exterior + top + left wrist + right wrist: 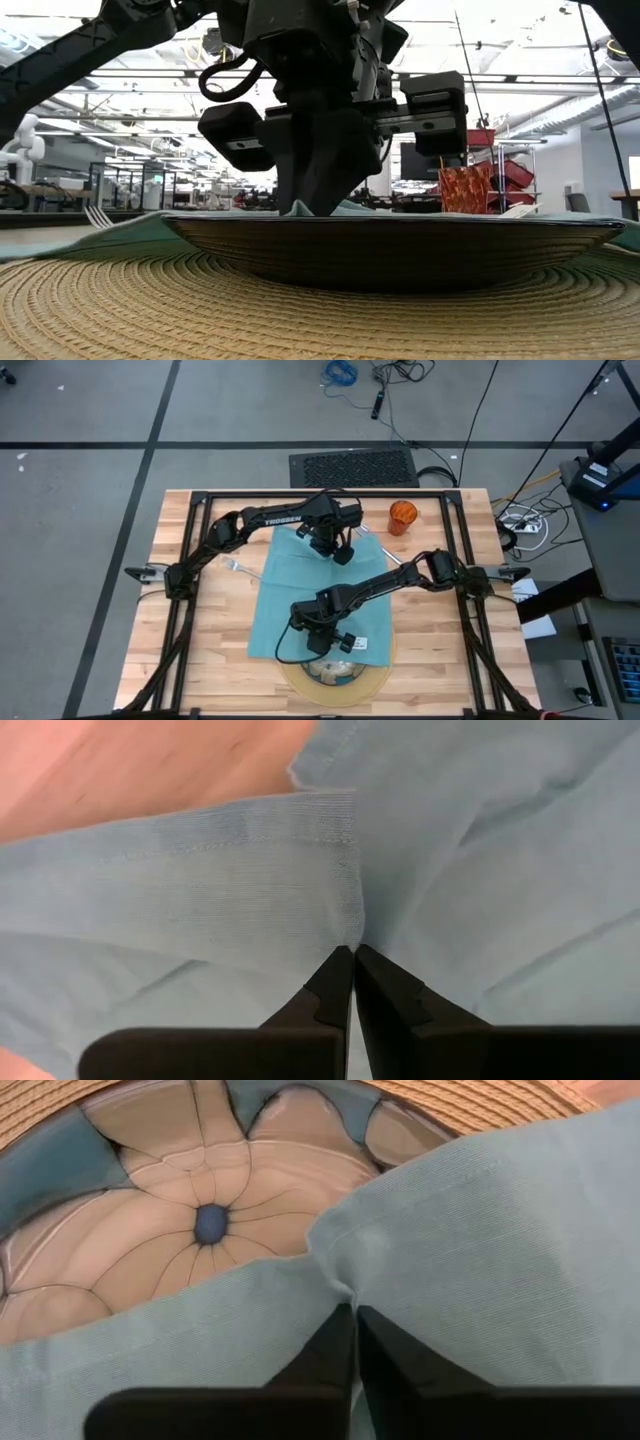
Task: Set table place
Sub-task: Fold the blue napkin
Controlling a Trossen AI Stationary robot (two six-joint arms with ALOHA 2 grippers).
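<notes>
The teal cloth napkin (300,585) lies spread across the middle of the light plank table (215,660), its near edge draped over the patterned glass plate (180,1230) on the round woven tan mat (150,300). The right gripper (353,1315) pinches that near edge over the plate — fingers pressed together on the cloth. The left gripper (353,955) pinches the napkin's far edge, beside the small orange cup (402,517).
</notes>
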